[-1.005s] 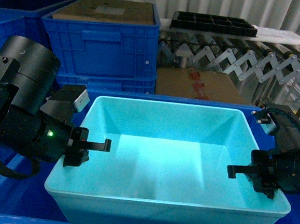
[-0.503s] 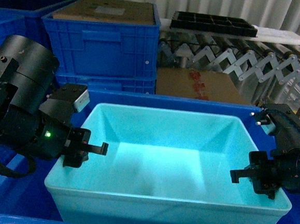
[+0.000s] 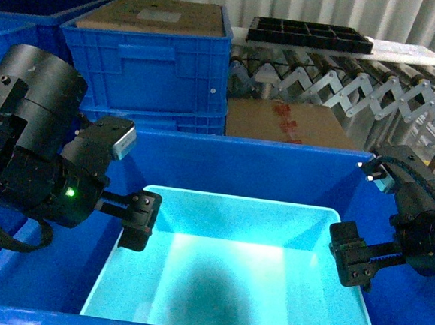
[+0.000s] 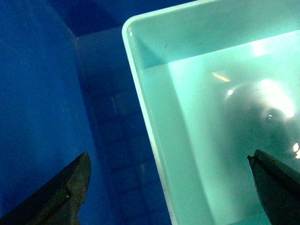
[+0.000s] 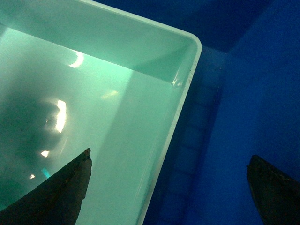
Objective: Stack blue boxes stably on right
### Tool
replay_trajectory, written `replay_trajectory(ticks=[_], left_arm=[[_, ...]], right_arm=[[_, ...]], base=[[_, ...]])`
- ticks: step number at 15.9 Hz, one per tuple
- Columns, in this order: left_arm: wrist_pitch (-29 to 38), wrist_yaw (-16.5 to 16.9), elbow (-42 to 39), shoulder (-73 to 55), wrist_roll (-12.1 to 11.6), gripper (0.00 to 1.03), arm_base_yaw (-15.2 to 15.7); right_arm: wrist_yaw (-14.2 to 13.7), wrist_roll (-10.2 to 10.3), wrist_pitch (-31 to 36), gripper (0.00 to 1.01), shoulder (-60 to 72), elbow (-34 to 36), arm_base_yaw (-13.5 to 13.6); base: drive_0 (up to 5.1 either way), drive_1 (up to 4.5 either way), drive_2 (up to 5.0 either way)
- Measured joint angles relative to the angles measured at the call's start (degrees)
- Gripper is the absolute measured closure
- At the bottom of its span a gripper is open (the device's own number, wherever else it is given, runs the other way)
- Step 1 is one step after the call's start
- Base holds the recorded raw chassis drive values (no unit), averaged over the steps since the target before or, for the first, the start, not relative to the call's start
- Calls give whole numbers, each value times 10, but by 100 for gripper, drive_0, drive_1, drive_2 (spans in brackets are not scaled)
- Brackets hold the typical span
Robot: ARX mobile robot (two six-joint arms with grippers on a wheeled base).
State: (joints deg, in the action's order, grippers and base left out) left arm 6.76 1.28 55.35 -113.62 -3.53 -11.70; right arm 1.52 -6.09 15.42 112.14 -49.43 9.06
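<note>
Head view is showing the turquoise tub (image 3: 230,284) sitting low inside a large dark blue crate (image 3: 248,161), with the crate walls rising above the tub rim on all sides. The left gripper (image 3: 139,218) is hanging over the tub's left rim and the right gripper (image 3: 351,256) over its right rim.

In the left wrist view the left gripper (image 4: 173,187) is standing wide open: one finger (image 4: 65,192) is over the gap beside the crate wall, the other is over the tub's inside, and the tub rim (image 4: 140,122) is running between them without touching either. In the right wrist view the right gripper (image 5: 168,187) is also wide open and holding nothing, straddling the tub's right rim (image 5: 180,108) in the same way.

Behind the crate, more blue crates (image 3: 154,60) are standing stacked, and a black tray (image 3: 310,34) is lying on a roller conveyor (image 3: 344,86).
</note>
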Motion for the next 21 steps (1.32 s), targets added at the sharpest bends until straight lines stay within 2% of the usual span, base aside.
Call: replay_trajectory(ticks=[1, 10, 12, 14, 19, 21], left_arm=[[1, -1, 0, 0, -1, 5, -1], [6, -2, -3, 7, -1, 5, -1], [2, -7, -5, 25, 1, 5, 6], [-3, -6, -4, 45, 5, 5, 10], [-8, 3, -1, 61, 5, 5, -2], [-8, 11, -1, 89, 6, 5, -1]], right_arm=[[0, -2, 0, 4, 0, 0, 0], [0, -4, 10, 3, -3, 4, 0], [-12, -9, 14, 3, -12, 5, -1], [-14, -8, 14, 3, -26, 4, -1], [-12, -8, 19, 3, -39, 5, 0], [-8, 0, 17, 3, -59, 3, 0]], base=[[0, 0, 0], [0, 0, 0], [0, 0, 0], [0, 0, 0], [0, 0, 0], [0, 0, 0]])
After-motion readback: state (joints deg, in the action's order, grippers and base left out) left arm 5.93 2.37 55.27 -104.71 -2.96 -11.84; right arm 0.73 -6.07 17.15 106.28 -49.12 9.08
